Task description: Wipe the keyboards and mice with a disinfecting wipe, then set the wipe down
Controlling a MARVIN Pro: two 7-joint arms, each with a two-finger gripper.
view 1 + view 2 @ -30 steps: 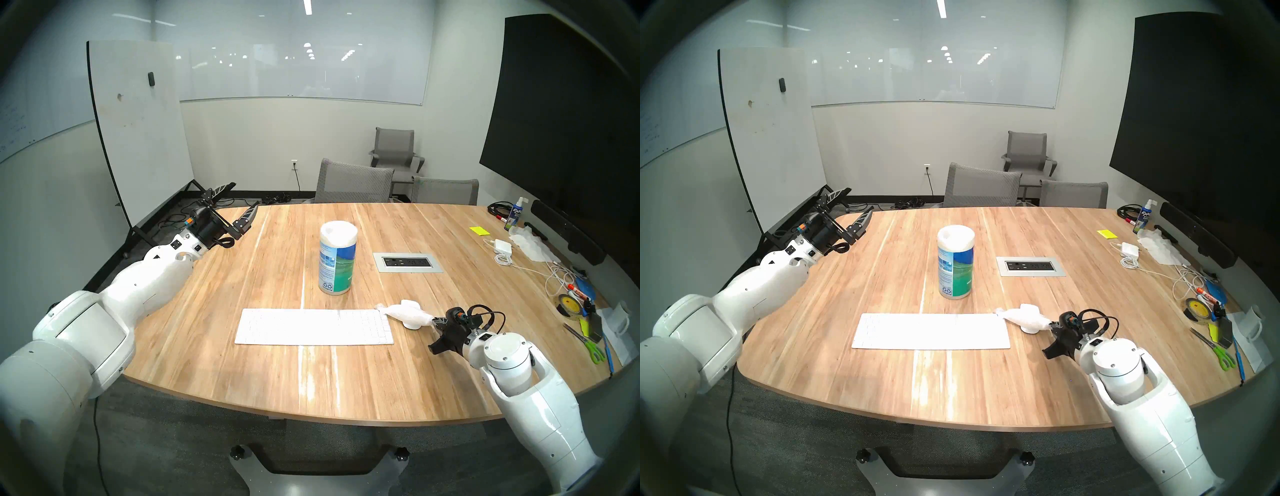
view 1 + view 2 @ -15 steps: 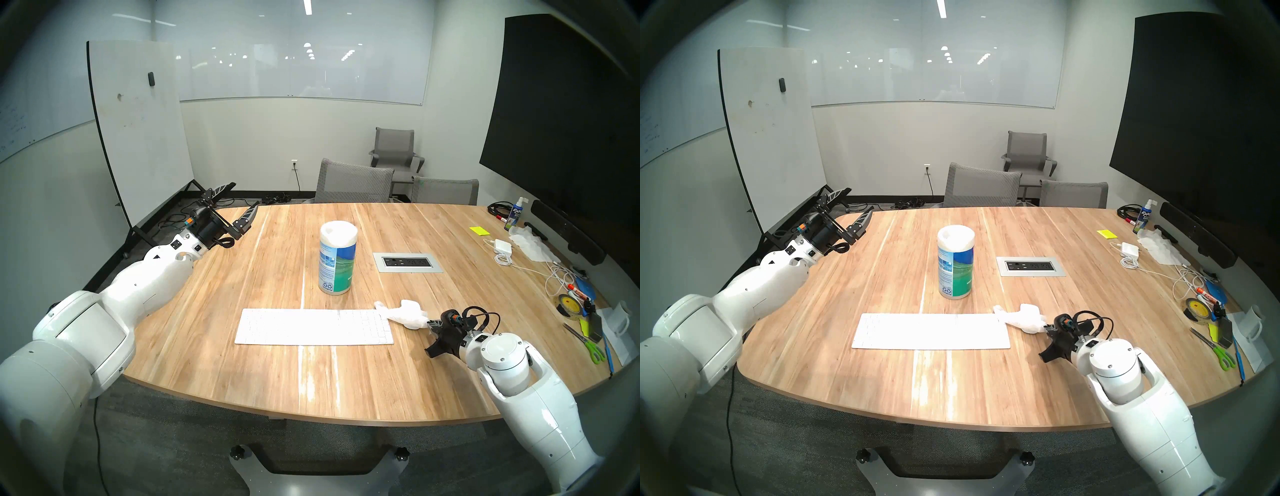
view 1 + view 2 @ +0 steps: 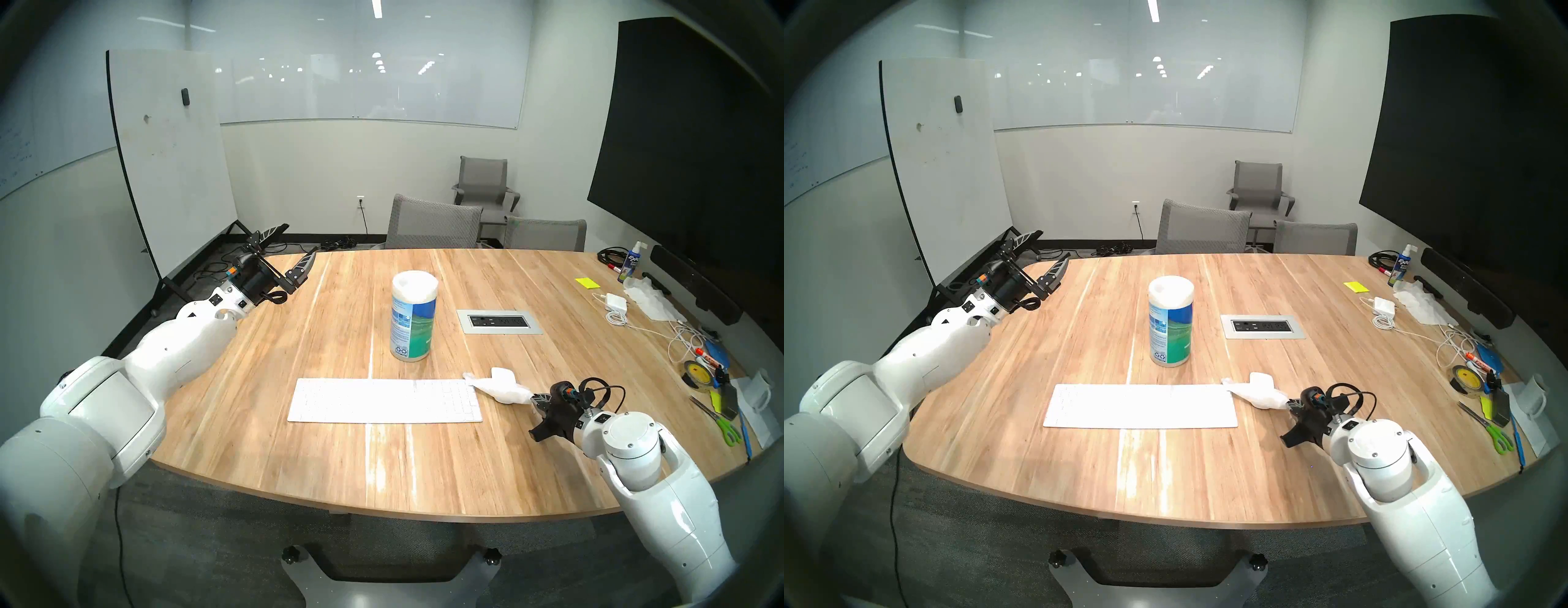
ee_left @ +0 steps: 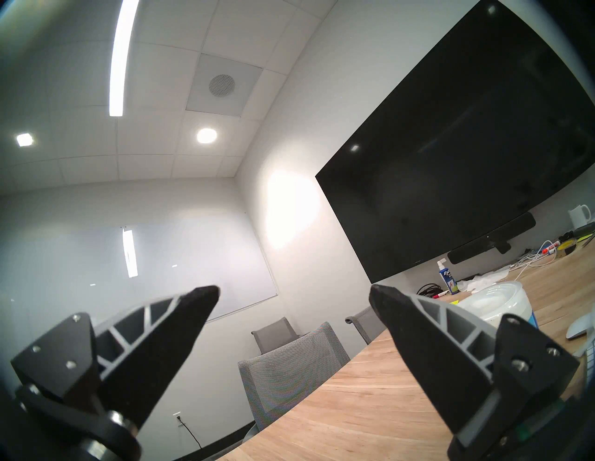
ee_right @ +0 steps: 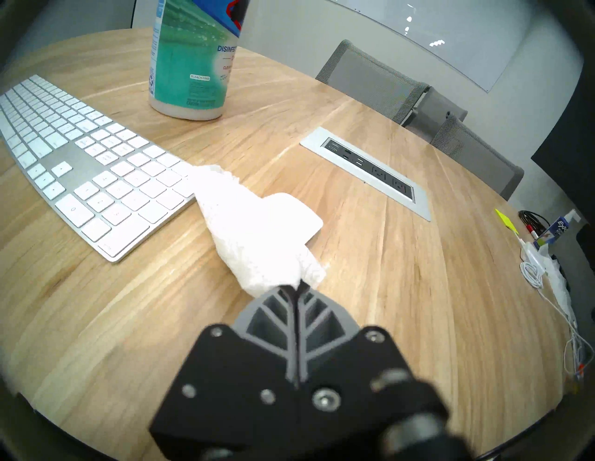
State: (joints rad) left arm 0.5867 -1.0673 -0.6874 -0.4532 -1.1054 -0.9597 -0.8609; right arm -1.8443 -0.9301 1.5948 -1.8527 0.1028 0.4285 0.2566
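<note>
White and limp, the wipe (image 5: 257, 235) lies draped over the mouse (image 5: 297, 214) at three o'clock of the keyboard (image 3: 384, 400) on the bench (image 3: 488, 458), pinched in the right gripper's (image 5: 297, 287) closed fingers, which should drag slowly with light pressure; the left gripper's (image 4: 293, 294) fingers stand open, empty.

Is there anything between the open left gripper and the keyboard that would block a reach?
Nothing visible. The left gripper hangs open over the table's far left edge; only bare table lies between it and the keyboard. The wipes canister stands off that line.
</note>
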